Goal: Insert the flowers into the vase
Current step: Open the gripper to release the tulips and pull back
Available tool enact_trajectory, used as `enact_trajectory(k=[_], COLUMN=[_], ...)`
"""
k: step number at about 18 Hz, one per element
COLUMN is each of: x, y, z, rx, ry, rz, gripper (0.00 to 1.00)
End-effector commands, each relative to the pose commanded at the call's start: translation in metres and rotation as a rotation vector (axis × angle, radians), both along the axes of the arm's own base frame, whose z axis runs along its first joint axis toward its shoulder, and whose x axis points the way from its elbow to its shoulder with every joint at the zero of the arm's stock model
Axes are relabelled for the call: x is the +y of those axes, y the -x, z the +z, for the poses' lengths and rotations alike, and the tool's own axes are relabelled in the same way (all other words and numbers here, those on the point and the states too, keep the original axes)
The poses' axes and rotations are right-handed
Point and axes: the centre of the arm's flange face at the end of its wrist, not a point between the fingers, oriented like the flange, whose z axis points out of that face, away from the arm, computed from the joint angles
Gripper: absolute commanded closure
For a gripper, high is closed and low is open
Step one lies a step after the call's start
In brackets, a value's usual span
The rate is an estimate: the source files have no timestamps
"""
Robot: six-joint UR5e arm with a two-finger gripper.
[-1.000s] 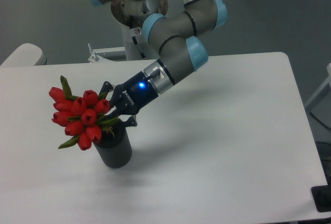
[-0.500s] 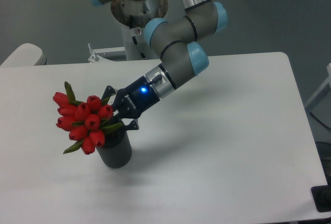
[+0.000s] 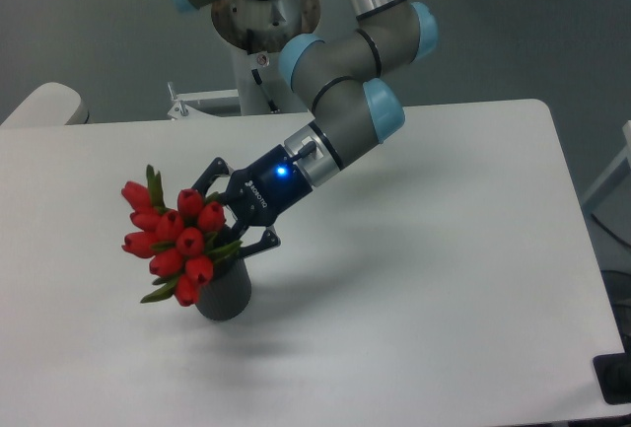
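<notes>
Vase (image 3: 226, 292) stands upright on the white desk (image 3: 424, 279), toward its left-front part. Flowers (image 3: 175, 237) sit above & to the left of the vase rim, red heads bunched tight w/ green leaves, the bunch leaning out left past the vase's side; lower stems run down toward the vase mouth, but can't tell how deep they go in. Claw (image 3: 241, 218) comes in from the right of the vase, just above its rim, angled down-left, w/ a blue light on its body. Its fingers (image 3: 258, 243) look splayed, one above & one below the stem end of the bunch; can't tell if they're pinching the stems or let go. Flowers lie directly left of the claw, touching or nearly so. Arm reaches back up-right from the vase to its base behind the desk.
</notes>
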Motion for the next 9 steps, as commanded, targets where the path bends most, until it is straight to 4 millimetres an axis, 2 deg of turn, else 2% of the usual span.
enact_trajectory(k=[1,2,7,9], x=[0.000,0.000,-0.010,-0.018], y=[-0.001,-0.001,0.012,0.015], z=[0.000,0.000,0.005,0.017], rx=[0.000,0.001,0.017,0.035], ry=[0.000,-0.001,-0.002,-0.010], rz=[0.000,0.000,0.028,0.044], gripper=[0.21,0.02,0.00,0.00])
